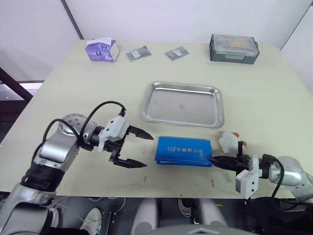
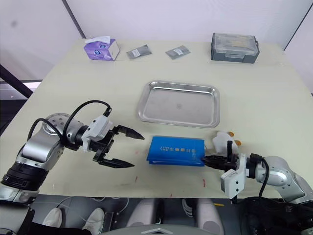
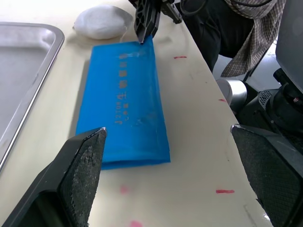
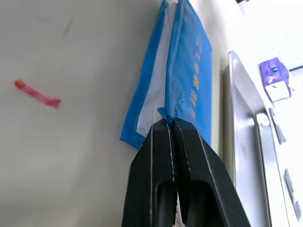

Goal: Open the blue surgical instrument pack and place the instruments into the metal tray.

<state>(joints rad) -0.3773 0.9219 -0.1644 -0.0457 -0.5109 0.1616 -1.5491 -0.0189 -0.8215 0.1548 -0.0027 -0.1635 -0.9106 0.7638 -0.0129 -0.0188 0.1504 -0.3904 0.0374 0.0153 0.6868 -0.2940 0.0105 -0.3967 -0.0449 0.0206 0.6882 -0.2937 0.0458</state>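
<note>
R fingers (image 4: 171,124) pinch blue pack (image 1: 184,151) edge, white lining seen at wrist; L fingers (image 1: 141,149) spread.

This looks like a robotics lab with a mock clinical set-up. A plain cream table (image 1: 264,98) stands against white partition walls, red tape marks along its near edge. Behind the metal tray (image 1: 183,104) lie a tissue box (image 1: 102,50), foil packets (image 1: 138,53) and a grey lidded box (image 1: 234,48).

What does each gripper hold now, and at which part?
The right gripper pinches the blue pack by its top flap's edge. The left gripper is open, holding nothing.
</note>
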